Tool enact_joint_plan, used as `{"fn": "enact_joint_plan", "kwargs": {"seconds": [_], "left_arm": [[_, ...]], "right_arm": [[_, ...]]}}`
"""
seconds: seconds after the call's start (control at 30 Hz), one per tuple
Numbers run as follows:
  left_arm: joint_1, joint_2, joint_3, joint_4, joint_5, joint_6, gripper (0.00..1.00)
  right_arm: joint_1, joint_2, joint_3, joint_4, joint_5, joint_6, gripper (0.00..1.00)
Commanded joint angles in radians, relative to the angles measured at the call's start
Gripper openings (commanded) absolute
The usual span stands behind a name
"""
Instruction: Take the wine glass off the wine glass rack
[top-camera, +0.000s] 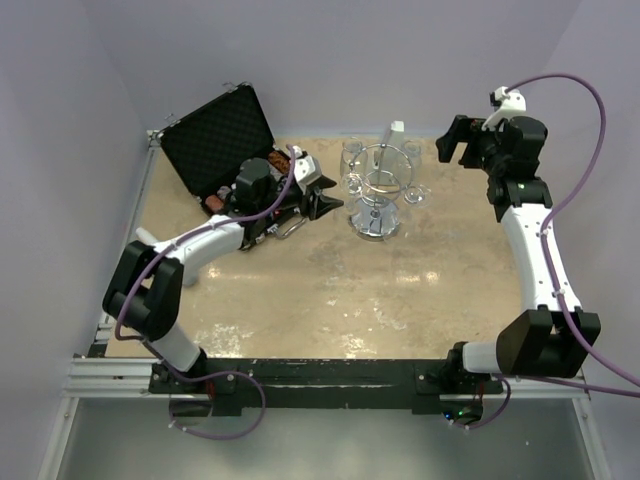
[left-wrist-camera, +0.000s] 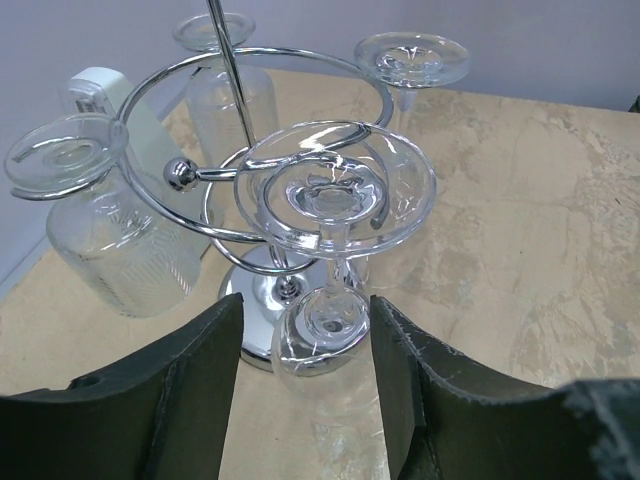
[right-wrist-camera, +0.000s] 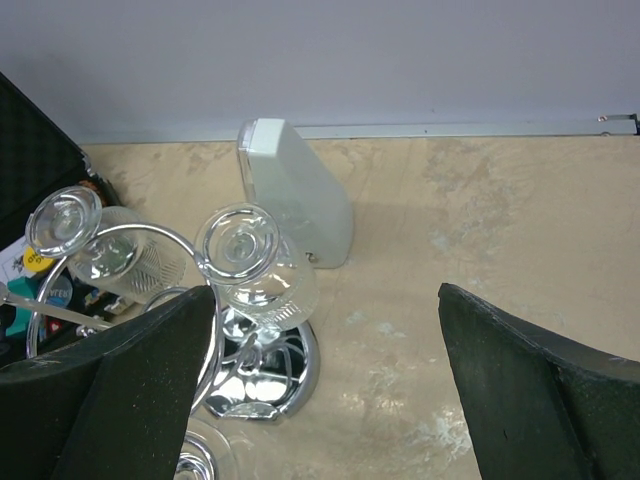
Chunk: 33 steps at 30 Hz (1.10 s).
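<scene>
Hanging upside down by its foot from a wire loop, the wine glass sits on the left-hand side of the wine glass rack. The rack stands on its round mirrored base toward the far middle of the tan table. The left pincer is level with the glass's bowl, its two dark fingers spread to either side of it. A sliver of table shows between one finger and the bowl, while at the other it cannot be told whether pad and glass touch. The right pincer hovers off to the rack's right, well apart from it, its fingers spread wide and holding nothing. Two ribbed tumblers and a second stemmed glass hang inverted from other loops. A white box stands just behind the rack, and an open black case lies at the table's far left corner, beyond the left arm.
</scene>
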Motion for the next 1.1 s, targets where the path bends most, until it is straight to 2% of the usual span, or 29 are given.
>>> {"fn": "enact_joint_plan", "kwargs": {"seconds": [0.0, 0.17, 0.47, 1.07], "left_arm": [[-0.012, 0.038, 0.053, 0.098, 0.057, -0.033, 0.56], [-0.032, 0.081, 0.070, 0.118, 0.062, -0.050, 0.50], [-0.071, 0.123, 0.096, 0.186, 0.024, -0.108, 0.47], [-0.078, 0.160, 0.107, 0.200, 0.025, -0.091, 0.39]], "right_arm": [[-0.009, -0.036, 0.033, 0.003, 0.026, -0.007, 0.98], [-0.010, -0.045, 0.033, -0.001, 0.026, -0.007, 0.98], [-0.013, -0.023, 0.050, 0.009, 0.034, -0.004, 0.98], [-0.019, -0.045, 0.049, -0.003, 0.046, -0.001, 0.98]]}}
